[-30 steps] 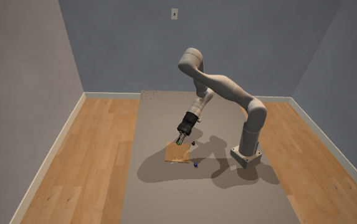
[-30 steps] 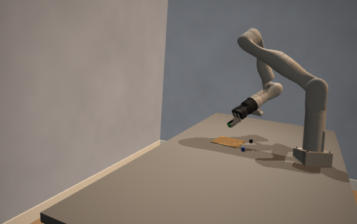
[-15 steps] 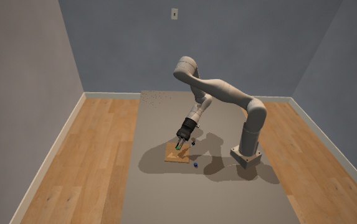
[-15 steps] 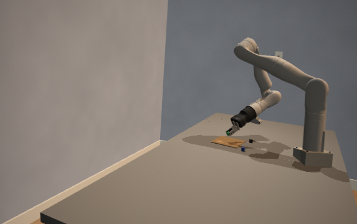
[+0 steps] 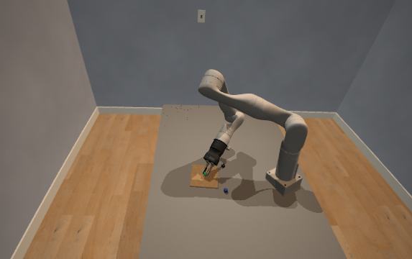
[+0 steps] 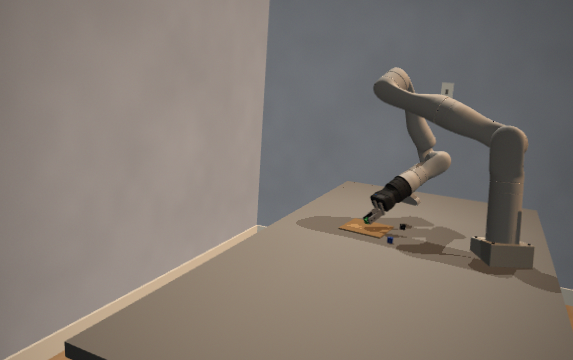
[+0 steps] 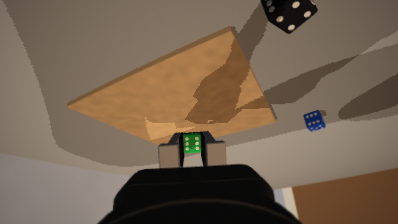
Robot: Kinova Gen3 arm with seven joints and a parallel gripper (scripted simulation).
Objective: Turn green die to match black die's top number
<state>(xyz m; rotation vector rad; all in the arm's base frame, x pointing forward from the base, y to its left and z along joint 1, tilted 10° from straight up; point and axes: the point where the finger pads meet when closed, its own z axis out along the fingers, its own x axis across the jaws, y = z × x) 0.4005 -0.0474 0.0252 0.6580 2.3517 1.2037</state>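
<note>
My gripper (image 7: pixel 192 143) is shut on the green die (image 7: pixel 192 143), whose six-pip face points at the wrist camera. It holds the die low over the near part of the tan mat (image 7: pixel 172 95). In the top view the gripper (image 5: pixel 206 173) and the green die (image 5: pixel 204 173) are over the mat (image 5: pixel 204 176); the exterior view shows the die (image 6: pixel 366 219) just above the mat (image 6: pixel 366 228). The black die (image 7: pixel 288 13) lies on the table off the mat, also in the top view (image 5: pixel 223 165). I cannot tell its top number.
A blue die (image 7: pixel 314 120) lies on the table beside the mat's corner, also in the top view (image 5: pixel 226 190) and the exterior view (image 6: pixel 390 240). The arm's base (image 5: pixel 284 180) stands right of the mat. The table edge is far off.
</note>
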